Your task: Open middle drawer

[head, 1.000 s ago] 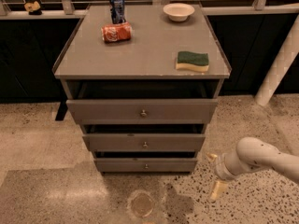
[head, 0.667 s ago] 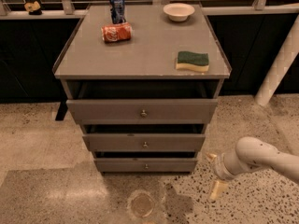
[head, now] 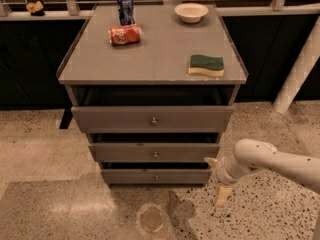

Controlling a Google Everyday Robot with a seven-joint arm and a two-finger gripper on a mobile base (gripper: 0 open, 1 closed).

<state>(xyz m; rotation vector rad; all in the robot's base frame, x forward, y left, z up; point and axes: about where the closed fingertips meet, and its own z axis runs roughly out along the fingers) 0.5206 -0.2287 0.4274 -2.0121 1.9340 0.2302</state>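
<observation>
The grey cabinet has three flat drawer fronts stacked one above another. The middle drawer (head: 130, 152) has a small round metal knob (head: 156, 155) at its centre. A dark gap shows above its front. My gripper (head: 216, 178) is low at the right of the cabinet, beside the right ends of the middle and bottom drawers and just above the floor. Its beige fingers (head: 223, 194) are spread apart and hold nothing. It touches no knob. The white arm (head: 280, 163) comes in from the right edge.
The top drawer (head: 115, 119) and bottom drawer (head: 130, 176) flank the middle one. On the cabinet top (head: 160, 49) lie a red can (head: 125, 34), an upright blue can (head: 125, 8), a white bowl (head: 191, 12) and a green-yellow sponge (head: 206, 65). A white post (head: 297, 69) stands at right.
</observation>
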